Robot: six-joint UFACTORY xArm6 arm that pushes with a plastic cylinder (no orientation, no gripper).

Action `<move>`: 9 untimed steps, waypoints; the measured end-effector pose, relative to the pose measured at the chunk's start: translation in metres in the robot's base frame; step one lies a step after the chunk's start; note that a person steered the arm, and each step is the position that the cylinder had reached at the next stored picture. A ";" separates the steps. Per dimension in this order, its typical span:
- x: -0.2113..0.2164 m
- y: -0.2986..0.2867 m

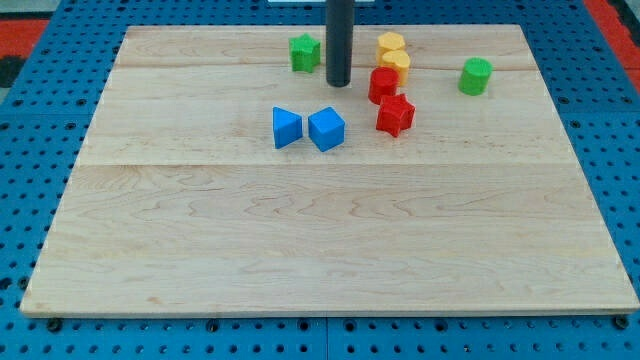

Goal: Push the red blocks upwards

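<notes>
Two red blocks sit right of the board's upper middle: a rounded red block point(382, 85) and a red star-shaped block point(395, 115) just below it, touching or nearly so. My tip point(339, 83) stands a short way to the left of the rounded red block, apart from it. Two yellow blocks, one point(391, 44) above the other point(396, 65), sit directly above the rounded red block, and the lower one touches it. The rod rises out of the view's top.
A green block point(305, 52) lies left of the rod near the top edge. A green cylinder point(476, 76) sits at the upper right. A blue wedge point(286, 127) and a blue cube point(326, 129) lie below my tip. The wooden board point(300, 240) lies on a blue pegboard.
</notes>
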State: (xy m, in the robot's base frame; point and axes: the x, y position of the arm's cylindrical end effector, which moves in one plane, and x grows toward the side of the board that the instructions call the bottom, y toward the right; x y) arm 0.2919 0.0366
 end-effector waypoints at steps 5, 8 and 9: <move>0.070 0.037; 0.090 0.080; 0.087 0.080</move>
State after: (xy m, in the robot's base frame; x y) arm 0.3793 0.1162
